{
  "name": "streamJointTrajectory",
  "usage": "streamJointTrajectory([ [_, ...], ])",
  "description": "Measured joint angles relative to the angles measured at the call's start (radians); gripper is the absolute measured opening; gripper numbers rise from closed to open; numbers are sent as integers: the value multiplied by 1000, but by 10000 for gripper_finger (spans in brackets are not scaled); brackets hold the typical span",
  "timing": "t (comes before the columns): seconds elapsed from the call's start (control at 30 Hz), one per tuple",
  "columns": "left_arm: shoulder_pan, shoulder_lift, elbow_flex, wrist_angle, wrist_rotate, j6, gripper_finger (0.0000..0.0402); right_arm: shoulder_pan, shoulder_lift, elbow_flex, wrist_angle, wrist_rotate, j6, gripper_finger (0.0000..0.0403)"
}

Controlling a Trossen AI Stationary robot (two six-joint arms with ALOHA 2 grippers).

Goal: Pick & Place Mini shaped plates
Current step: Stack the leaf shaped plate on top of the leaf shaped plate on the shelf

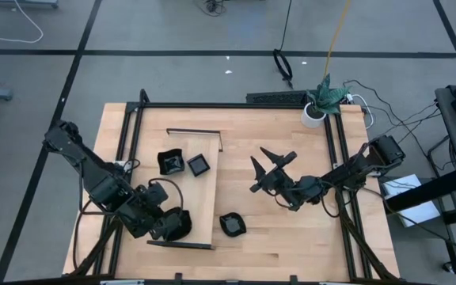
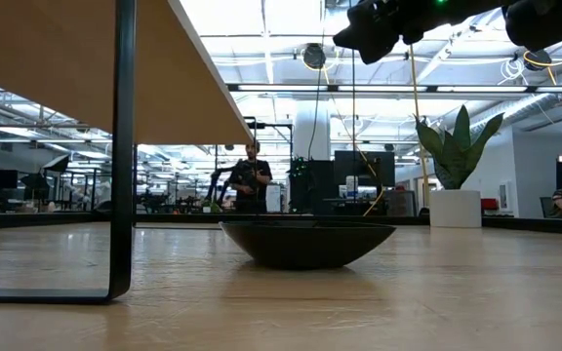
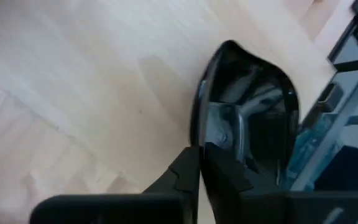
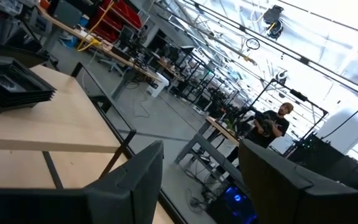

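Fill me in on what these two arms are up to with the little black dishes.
The left claw is shut on the rim of a glossy black dish at the near left of the pale board. The right claw hangs open and empty above mid-table. Two more black dishes sit on the board farther back, and another dish lies on the bare table beside it.
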Motion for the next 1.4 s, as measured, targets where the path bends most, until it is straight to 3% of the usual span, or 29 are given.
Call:
streamJointTrajectory([
  [0.1, 0, 0, 0, -8, 2, 9, 50, 0, 0, 0, 0, -1, 7, 196],
  [0.4, 7, 0, 0, 11, 5, 126, 179, 0, 0, 0, -52, -1, 39, 196],
  [0.6, -20, -24, 14, 12, -206, 310, 212, 30, 0, 27, -112, 11, 101, 196],
  [0.67, -39, -56, 18, 12, -318, 376, 213, 52, -1, 85, -246, 51, 138, 196],
  [0.77, -79, -122, 18, 26, -483, 492, 214, 85, -1, 207, -605, 72, 295, 196],
  [0.83, -109, -167, 11, 77, -555, 609, 214, 103, -1, 298, -884, -29, 498, 196],
  [0.9, -135, -214, -11, 169, -584, 762, 214, 104, -1, 386, -1140, -262, 750, 196],
  [0.97, -144, -260, -47, 298, -565, 924, 214, 85, -1, 455, -1304, -519, 966, 196],
  [1.03, -137, -308, -104, 428, -495, 1059, 214, 56, 4, 482, -1362, -669, 1096, 196],
  [1.2, -49, -407, -314, 701, -231, 1269, 214, 8, 76, 476, -1477, -734, 1316, 196],
  [1.4, 83, -552, -496, 785, -167, 1331, 214, -9, 224, 481, -1454, -914, 1488, 196],
])
